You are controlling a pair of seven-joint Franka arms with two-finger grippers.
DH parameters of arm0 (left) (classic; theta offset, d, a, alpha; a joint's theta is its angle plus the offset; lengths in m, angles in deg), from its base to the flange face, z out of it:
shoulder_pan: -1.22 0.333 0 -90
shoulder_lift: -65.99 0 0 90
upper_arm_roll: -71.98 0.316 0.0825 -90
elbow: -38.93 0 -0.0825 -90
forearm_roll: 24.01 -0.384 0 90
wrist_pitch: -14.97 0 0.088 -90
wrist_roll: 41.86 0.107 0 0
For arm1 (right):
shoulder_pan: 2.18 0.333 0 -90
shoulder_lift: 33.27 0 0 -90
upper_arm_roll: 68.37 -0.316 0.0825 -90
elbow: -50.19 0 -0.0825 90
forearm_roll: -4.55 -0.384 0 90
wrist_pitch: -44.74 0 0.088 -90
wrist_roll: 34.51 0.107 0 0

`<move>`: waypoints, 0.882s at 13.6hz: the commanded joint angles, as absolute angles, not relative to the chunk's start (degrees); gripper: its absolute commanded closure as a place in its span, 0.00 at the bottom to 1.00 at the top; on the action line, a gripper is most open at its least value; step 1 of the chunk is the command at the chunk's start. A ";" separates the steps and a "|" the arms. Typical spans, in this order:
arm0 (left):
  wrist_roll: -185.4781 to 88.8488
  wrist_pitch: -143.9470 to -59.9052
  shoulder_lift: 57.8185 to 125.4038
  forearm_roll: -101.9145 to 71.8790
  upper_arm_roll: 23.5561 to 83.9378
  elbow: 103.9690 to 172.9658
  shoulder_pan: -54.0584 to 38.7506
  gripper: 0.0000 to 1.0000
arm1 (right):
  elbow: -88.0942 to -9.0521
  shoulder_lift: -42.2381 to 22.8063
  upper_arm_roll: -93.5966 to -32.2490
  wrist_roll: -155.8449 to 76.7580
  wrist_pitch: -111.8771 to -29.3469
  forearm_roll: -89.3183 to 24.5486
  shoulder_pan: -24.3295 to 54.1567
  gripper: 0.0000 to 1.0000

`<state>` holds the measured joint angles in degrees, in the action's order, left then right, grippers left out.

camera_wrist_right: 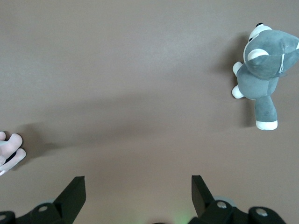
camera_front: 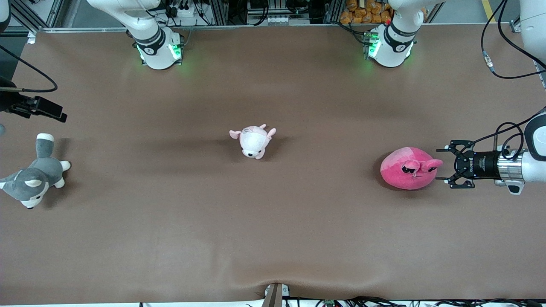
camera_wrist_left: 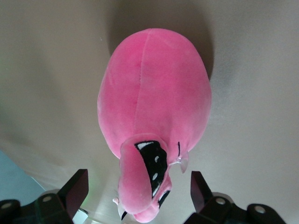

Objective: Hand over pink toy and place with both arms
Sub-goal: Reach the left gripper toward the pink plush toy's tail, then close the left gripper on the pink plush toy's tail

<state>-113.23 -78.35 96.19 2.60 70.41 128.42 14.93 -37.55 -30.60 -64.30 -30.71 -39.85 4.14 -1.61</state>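
Observation:
The pink toy [camera_front: 405,170] is a round hot-pink plush that lies on the brown table toward the left arm's end. My left gripper [camera_front: 445,165] is well above the table and open, with the fingertips over the toy's eared face. In the left wrist view the toy [camera_wrist_left: 154,93] fills the middle, and one ear and the dark eyes sit between the spread fingers of my left gripper [camera_wrist_left: 140,186], which do not touch it. My right gripper [camera_front: 59,114] is at the right arm's end of the table, over bare table near the husky. It is open and empty in the right wrist view [camera_wrist_right: 138,186].
A small white-and-pale-pink plush [camera_front: 254,142] lies at the middle of the table, and its paws show in the right wrist view [camera_wrist_right: 9,149]. A grey-and-white husky plush [camera_front: 32,181] lies at the right arm's end and also shows in the right wrist view [camera_wrist_right: 264,70].

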 commanded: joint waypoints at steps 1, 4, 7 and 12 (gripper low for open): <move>-113.49 -79.25 96.22 4.02 70.23 129.11 15.20 0.14 | -37.35 -30.54 -64.42 -31.17 -40.24 3.32 -0.87 0.00; -113.49 -79.25 96.66 4.38 70.23 129.11 15.20 0.18 | -37.35 -30.46 -64.50 -31.08 -40.16 3.32 -0.87 0.00; -113.32 -79.25 97.01 4.47 70.23 129.19 15.28 0.25 | -37.18 -30.46 -64.42 -31.08 -40.24 3.32 -1.22 0.00; -113.06 -79.33 97.10 4.47 70.23 129.19 15.81 0.45 | -37.18 -30.46 -64.42 -31.08 -40.16 3.32 -0.96 0.00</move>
<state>-113.23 -78.87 97.01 3.12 70.42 129.05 15.38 -37.54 -30.52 -64.29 -30.71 -40.09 4.11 -0.85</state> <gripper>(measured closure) 0.388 0.000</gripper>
